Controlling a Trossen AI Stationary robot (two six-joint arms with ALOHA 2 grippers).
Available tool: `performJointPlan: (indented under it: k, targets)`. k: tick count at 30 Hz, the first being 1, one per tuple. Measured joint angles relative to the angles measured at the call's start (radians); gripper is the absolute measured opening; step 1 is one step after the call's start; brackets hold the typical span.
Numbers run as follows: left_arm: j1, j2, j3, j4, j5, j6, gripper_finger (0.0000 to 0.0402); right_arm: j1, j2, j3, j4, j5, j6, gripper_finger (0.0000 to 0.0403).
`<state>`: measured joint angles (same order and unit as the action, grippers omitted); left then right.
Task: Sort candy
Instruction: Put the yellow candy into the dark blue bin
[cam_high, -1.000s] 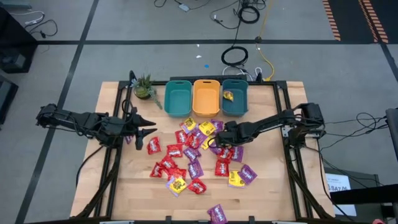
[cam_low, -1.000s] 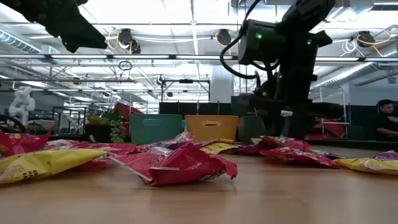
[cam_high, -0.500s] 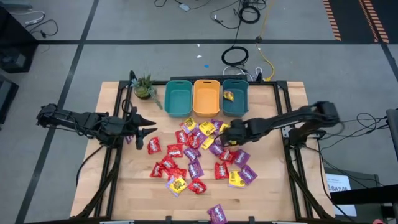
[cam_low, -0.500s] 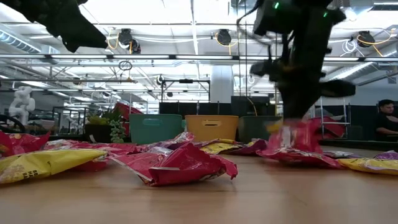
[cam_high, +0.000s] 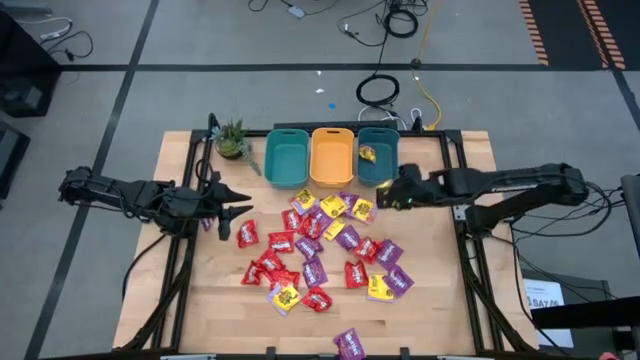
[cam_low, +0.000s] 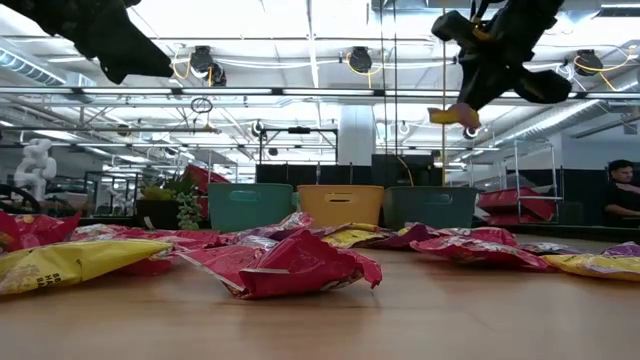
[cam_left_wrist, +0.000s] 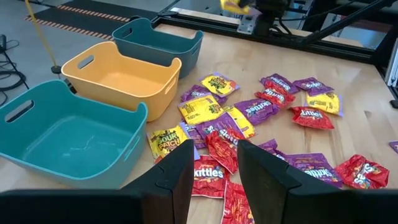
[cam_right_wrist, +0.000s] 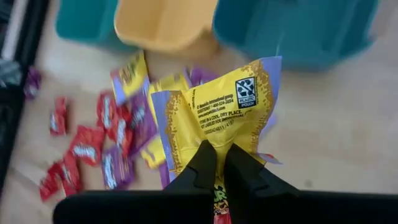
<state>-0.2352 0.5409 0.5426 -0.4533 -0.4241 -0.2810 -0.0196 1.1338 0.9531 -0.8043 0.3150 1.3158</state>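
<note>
Since a second ago the right arm has lifted out of the candy pile and swung back toward the bins, and its right gripper (cam_high: 392, 193) now hangs above the table just in front of the right-hand teal bin (cam_high: 378, 172), fingers clamped together on a yellow candy packet (cam_right_wrist: 227, 115). The right wrist view shows the packet pinched by its lower edge and standing up in front of the camera, with the orange bin (cam_right_wrist: 165, 22) and a teal bin beyond it. In the low view the same packet (cam_low: 448, 115) shows as a small yellow shape high in the air, well clear of the wood. That teal bin already holds one yellow packet (cam_high: 367, 154), so this one most likely belongs there too; the pick looks done and what remains is to carry it over the rim and let go. The orange bin and the left-hand teal bin (cam_high: 286, 160) look empty from above. The rest of the candy (cam_high: 318, 245), red, purple and yellow packets, lies scattered on the wooden table (cam_high: 455, 310) in front of the bins, with one purple packet (cam_high: 349, 343) apart near the front edge, so the sort is barely begun. The left gripper (cam_high: 238, 201) waits at the table's left side, near a red packet (cam_high: 247, 235), its fingers apart and holding nothing.
</note>
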Motion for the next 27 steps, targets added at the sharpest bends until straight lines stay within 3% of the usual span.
performJointPlan:
  k: [5, 15, 21, 27]
  targets:
    - [0.000, 0.000, 0.000, 0.000, 0.000, 0.000, 0.0132, -0.161, -0.030, 0.002, 0.033, -0.018, -0.171, 0.0002]
    - [0.000, 0.000, 0.000, 0.000, -0.001, 0.000, 0.0132, -0.529, 0.064, 0.003, 0.202, -0.309, -0.526, 0.0002]
    - [0.000, 0.000, 0.000, -0.001, -0.015, 0.007, 0.0132, -0.638, 0.172, 0.003, 0.292, -0.405, -0.669, 0.0008]
    - [0.000, 0.000, 0.000, -0.001, -0.045, 0.002, 0.0132, -0.688, 0.237, 0.003, 0.330, -0.452, -0.746, 0.0065]
